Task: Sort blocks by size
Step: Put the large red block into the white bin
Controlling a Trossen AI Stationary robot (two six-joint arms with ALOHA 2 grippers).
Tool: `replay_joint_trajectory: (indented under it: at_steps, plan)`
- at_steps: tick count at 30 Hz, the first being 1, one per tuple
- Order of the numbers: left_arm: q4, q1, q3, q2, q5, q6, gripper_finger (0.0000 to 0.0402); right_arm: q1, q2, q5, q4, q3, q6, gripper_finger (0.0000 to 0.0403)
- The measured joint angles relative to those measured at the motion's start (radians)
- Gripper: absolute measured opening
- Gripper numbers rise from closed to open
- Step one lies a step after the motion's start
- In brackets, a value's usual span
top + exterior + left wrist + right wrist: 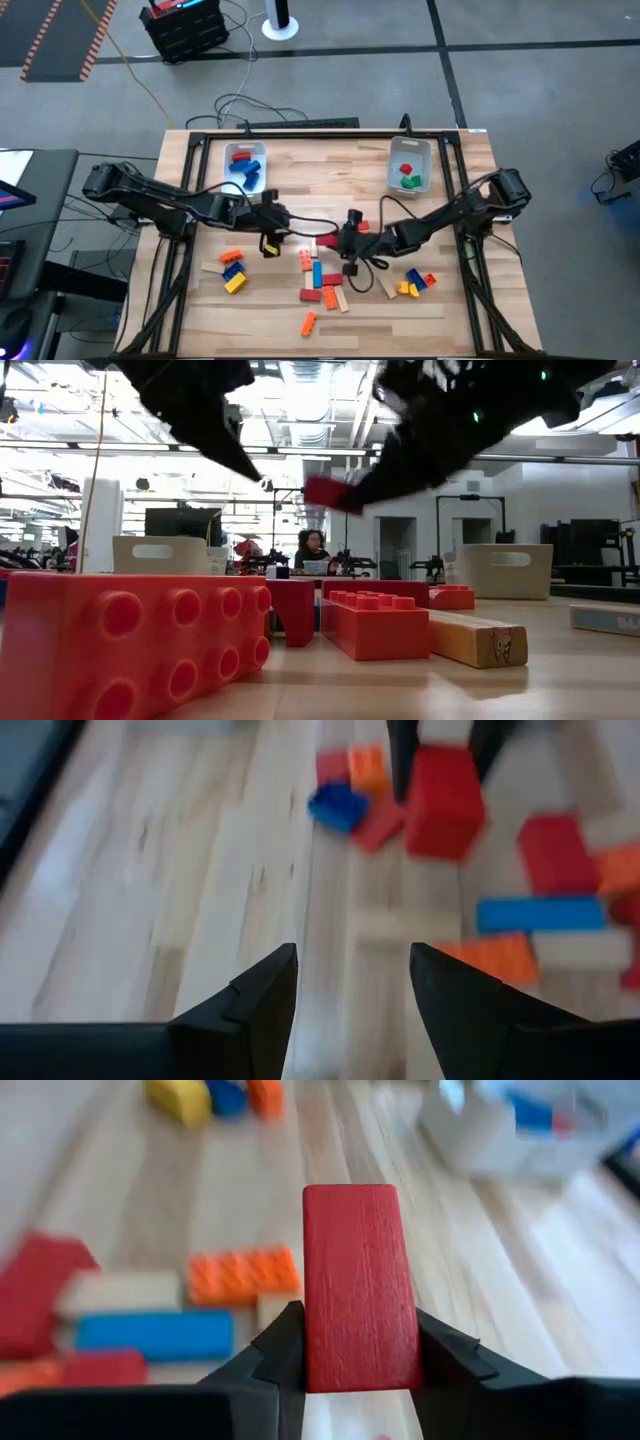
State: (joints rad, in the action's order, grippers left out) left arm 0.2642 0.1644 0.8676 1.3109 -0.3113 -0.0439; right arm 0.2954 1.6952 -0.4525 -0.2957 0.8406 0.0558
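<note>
My right gripper [347, 238] is over the table's middle, shut on a red block [359, 1280]. The same block shows lifted in the low view [330, 493] and, farther off, in the left wrist view [442, 800]. My left gripper [287, 230] hovers just left of it, open and empty [353, 970]. Loose blocks lie flat on the wood: a middle pile [320, 280], a left cluster [232, 270], a right cluster [417, 283] and one orange block [308, 322]. My right gripper pinches the red block by its two long sides [312, 1342] between its two fingers. The block's free end [352, 1205] sticks out forward past the fingertips. The fingers come from the table's right. The block is lifted clear of the table.
A clear bin [228, 152] with blue blocks stands at the far left, and a clear bin [410, 148] with red and green blocks at the far right. A dark frame [190, 140] runs round the table. Bare wood [330, 180] lies between the bins.
</note>
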Motion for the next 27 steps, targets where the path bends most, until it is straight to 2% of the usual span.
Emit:
replay_joint_trajectory:
  at_steps: [5,9,15,19,22,27]
  plan:
    - [-0.111,0.004,-0.006,0.000,0.042,0.010,0.0188,0.024,0.012,-0.044,-0.165,0.002,-0.066,0.0164]
    - [-0.148,0.009,-0.006,0.000,0.079,0.009,0.0188,0.037,0.013,-0.076,-0.168,0.001,-0.088,0.0162]
    - [-0.183,0.033,-0.006,0.000,0.080,0.029,0.0188,0.039,0.013,-0.118,-0.170,0.001,-0.088,0.0162]
    - [-0.262,0.052,-0.006,0.000,0.059,0.048,0.0190,0.038,0.013,-0.119,-0.180,0.001,-0.090,0.0162]
    - [-0.313,0.067,-0.006,0.001,0.054,0.071,0.0200,0.038,0.013,-0.118,-0.185,0.001,-0.090,0.0162]
    - [-0.385,0.072,-0.005,0.075,0.027,0.095,0.0235,0.039,0.014,-0.118,-0.206,0.002,-0.091,0.0162]
